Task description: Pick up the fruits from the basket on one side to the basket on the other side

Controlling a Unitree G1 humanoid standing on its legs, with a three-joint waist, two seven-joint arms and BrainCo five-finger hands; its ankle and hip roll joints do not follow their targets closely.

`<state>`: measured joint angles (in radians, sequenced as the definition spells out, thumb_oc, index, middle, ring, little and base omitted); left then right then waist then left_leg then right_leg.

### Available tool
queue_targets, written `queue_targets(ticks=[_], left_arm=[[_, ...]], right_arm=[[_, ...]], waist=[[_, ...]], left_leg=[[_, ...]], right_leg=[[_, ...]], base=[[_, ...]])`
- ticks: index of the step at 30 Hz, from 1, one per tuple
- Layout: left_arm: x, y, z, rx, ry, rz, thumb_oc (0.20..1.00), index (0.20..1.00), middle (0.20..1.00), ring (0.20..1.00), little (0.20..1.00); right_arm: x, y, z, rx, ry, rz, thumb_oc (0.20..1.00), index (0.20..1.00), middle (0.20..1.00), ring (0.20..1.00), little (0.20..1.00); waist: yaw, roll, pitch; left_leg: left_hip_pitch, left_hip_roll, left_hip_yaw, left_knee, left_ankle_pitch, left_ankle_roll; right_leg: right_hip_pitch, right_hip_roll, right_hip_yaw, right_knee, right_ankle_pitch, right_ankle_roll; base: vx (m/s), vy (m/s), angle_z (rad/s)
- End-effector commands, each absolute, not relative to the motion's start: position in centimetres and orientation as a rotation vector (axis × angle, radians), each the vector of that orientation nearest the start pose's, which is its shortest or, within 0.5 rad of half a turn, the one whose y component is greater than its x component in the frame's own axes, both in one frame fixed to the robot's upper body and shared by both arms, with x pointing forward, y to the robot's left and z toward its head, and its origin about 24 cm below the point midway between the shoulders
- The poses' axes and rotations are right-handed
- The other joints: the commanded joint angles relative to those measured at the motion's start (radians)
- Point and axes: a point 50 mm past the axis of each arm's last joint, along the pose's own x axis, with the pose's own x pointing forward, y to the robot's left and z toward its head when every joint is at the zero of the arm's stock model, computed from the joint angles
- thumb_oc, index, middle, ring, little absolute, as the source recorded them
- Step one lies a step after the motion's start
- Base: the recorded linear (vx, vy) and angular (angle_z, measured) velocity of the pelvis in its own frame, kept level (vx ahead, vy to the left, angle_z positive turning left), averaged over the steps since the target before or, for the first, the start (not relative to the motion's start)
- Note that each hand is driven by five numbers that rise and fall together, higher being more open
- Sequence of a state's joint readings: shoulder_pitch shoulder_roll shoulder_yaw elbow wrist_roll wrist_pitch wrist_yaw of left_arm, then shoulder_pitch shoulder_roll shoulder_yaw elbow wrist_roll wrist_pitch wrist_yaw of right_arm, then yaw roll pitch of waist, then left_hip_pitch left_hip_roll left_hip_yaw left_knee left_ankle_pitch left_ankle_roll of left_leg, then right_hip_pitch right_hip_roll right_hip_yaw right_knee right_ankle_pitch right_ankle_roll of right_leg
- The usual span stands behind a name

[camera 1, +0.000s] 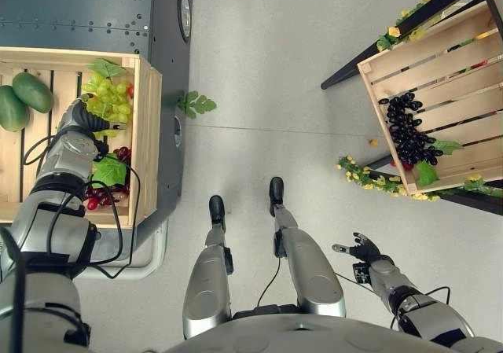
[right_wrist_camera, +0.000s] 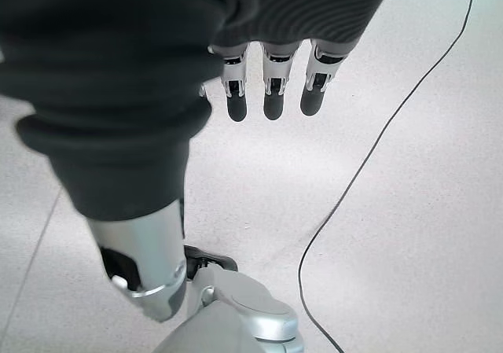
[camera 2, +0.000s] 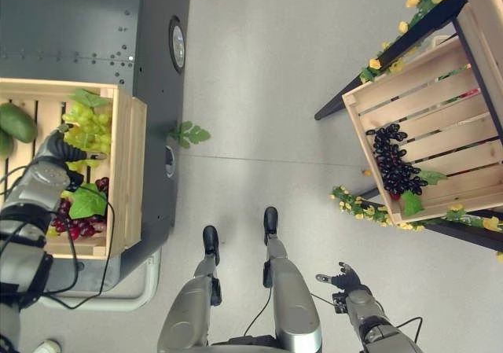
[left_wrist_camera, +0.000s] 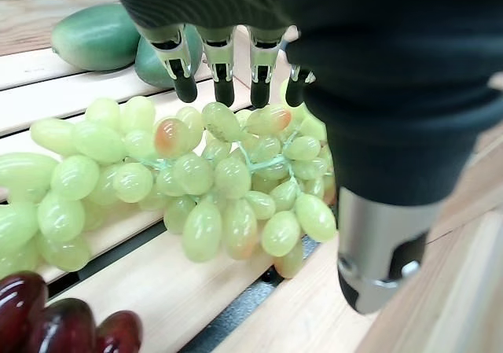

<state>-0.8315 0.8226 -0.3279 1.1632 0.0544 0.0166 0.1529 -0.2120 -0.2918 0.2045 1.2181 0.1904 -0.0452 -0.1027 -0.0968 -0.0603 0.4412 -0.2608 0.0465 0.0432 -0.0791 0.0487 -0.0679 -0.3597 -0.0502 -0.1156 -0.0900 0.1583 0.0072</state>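
My left hand point(camera 1: 82, 119) is inside the left wooden crate point(camera 1: 146, 133), just over a bunch of green grapes point(left_wrist_camera: 212, 180). Its fingers point(left_wrist_camera: 185, 82) are straight and open, hovering above the bunch without closing on it. Red grapes point(camera 1: 100, 200) with a green leaf lie nearer me in the same crate, and two green mangoes point(camera 1: 22, 98) lie at its left. The right crate point(camera 1: 440, 93) stands tilted on a black stand and holds a bunch of black grapes point(camera 1: 409, 130). My right hand point(camera 1: 363, 251) hangs low at the right over the floor, open and holding nothing.
The left crate rests on a dark metal platform point(camera 1: 94, 7). A loose green leaf point(camera 1: 195, 103) lies on the grey floor between the crates. Yellow flower garlands point(camera 1: 377, 178) trim the black stand under the right crate.
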Motion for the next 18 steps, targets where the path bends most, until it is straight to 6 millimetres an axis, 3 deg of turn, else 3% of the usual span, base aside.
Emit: queue_targets(ticks=[1,18], left_arm=[[33.0,39.6,15.4,0.909,0.332,0.591,1.000,1.000,1.000,1.000,1.000],[34.7,38.0,17.9,0.848,0.222,0.602,1.000,1.000,1.000,1.000,1.000]], right_arm=[[17.4,-24.9,-12.9,-0.275,0.959,-0.204,1.000,1.000,1.000,1.000,1.000],[18.9,-24.1,-12.2,-0.259,0.893,-0.184,1.000,1.000,1.000,1.000,1.000]], waist=[[-0.001,-0.040,-0.020],[-0.010,-0.076,0.013]], left_leg=[[-0.118,-0.056,-0.024,-0.008,0.081,0.025],[-0.185,-0.053,-0.035,-0.008,0.097,0.027]], right_leg=[[-0.061,-0.052,0.015,0.003,0.048,0.146],[-0.126,-0.052,0.018,0.003,0.063,0.154]], base=[[0.00,0.000,0.00],[0.00,0.000,0.00]])
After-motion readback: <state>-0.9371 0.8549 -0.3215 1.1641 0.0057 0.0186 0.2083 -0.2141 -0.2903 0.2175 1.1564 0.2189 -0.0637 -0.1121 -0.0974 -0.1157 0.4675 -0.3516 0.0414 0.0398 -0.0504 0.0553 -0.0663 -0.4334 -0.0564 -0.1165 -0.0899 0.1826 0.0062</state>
